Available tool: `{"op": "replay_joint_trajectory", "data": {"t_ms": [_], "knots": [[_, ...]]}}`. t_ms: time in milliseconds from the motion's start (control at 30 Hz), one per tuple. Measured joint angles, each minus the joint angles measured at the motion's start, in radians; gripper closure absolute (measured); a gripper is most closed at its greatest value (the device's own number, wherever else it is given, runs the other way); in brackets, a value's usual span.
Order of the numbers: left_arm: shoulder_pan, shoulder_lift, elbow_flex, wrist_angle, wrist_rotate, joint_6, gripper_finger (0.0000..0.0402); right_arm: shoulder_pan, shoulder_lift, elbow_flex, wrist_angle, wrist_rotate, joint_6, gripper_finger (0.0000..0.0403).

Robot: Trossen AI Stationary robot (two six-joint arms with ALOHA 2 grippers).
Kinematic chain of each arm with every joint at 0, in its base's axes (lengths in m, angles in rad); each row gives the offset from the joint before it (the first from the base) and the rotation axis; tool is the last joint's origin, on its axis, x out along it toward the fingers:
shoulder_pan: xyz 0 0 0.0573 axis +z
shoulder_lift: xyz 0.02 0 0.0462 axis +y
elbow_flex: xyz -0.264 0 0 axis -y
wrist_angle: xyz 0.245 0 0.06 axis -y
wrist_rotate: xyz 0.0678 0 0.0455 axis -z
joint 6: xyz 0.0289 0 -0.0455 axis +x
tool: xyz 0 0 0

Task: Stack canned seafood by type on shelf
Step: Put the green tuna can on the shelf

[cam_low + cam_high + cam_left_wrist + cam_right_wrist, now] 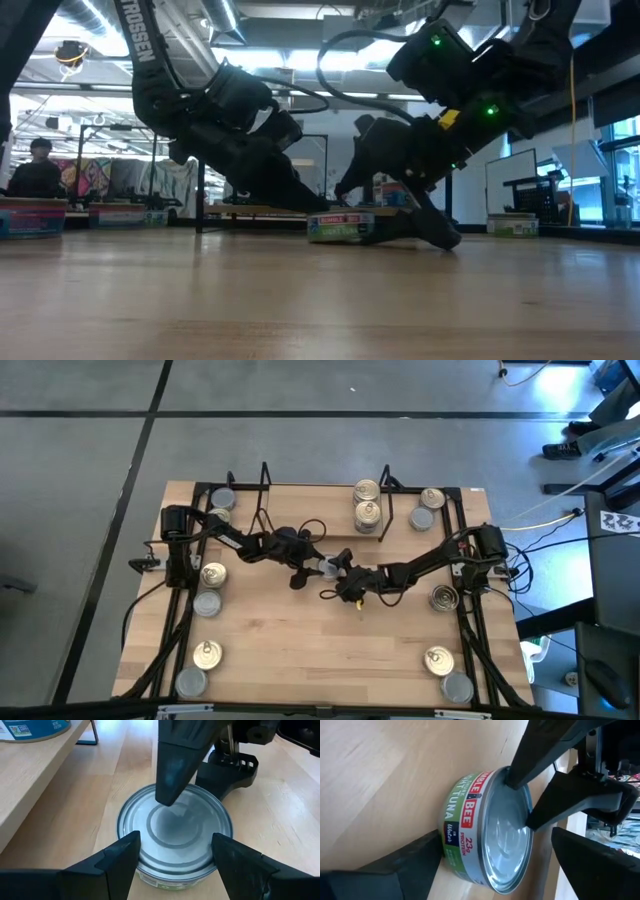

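A silver-lidded tuna tin (327,567) sits flat on the table (300,650) near its middle, just in front of the shelf (320,510); the left claw (174,855) is spread with a finger either side of the tin, and the right claw (490,865) also straddles it, spread wide; neither visibly pinches it; two gold-lidded tins (367,503) stand on the shelf toward its right end; more tins (208,588) lie along the table's left and right edges and at its far corners.
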Motion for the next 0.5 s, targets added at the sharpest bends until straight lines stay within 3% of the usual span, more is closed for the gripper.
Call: {"op": "replay_joint_trajectory", "data": {"t_ms": [133, 433, 500], "knots": [[0.001, 0.000, 0.000, 0.000, -0.003, 0.000, 0.0153, -0.005, 0.001, 0.009, -0.018, -0.028, 0.005, 0.0085], [0.011, -0.003, -0.001, 0.003, -0.009, -0.018, 0.0153, -0.018, 0.000, 0.010, -0.039, -0.053, 0.082, 0.0240], [0.014, -0.003, 0.001, 0.003, -0.002, -0.023, 0.0153, -0.018, 0.000, 0.010, -0.043, -0.051, 0.089, 0.0252]]}}
